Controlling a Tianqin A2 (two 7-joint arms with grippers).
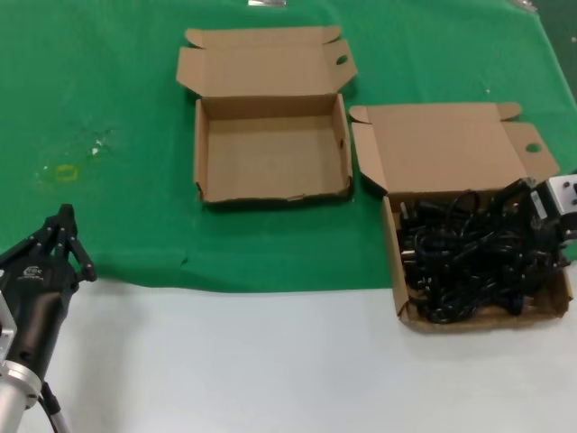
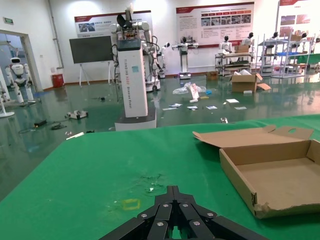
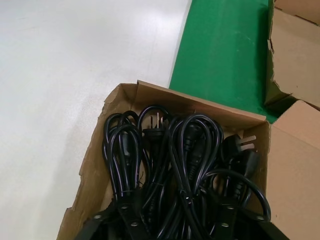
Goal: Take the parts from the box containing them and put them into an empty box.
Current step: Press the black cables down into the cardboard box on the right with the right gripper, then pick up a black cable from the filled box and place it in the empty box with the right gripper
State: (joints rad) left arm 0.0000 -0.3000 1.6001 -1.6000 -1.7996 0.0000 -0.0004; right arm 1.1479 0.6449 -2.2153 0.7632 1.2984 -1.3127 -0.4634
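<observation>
Cords, black and tangled with moulded plugs showing, are filling the full box on the robot's right side of the desk, heaped loosely so that loops are overlapping one another and no single cable is lying free. That box is sitting half on the green mat and half on the bare white surface, its lid folded back flat behind it. The empty box is waiting just beside it toward the middle of the mat, lid open and floor bare, apparently placed close so each cord needs only a short carry. The right gripper is reaching in at the far right edge of the full box, right over the pile; it is half open; whether it is closing I cannot tell. The left gripper is idling at the near left edge of the mat, well apart from both boxes, clenched on nothing.
</observation>
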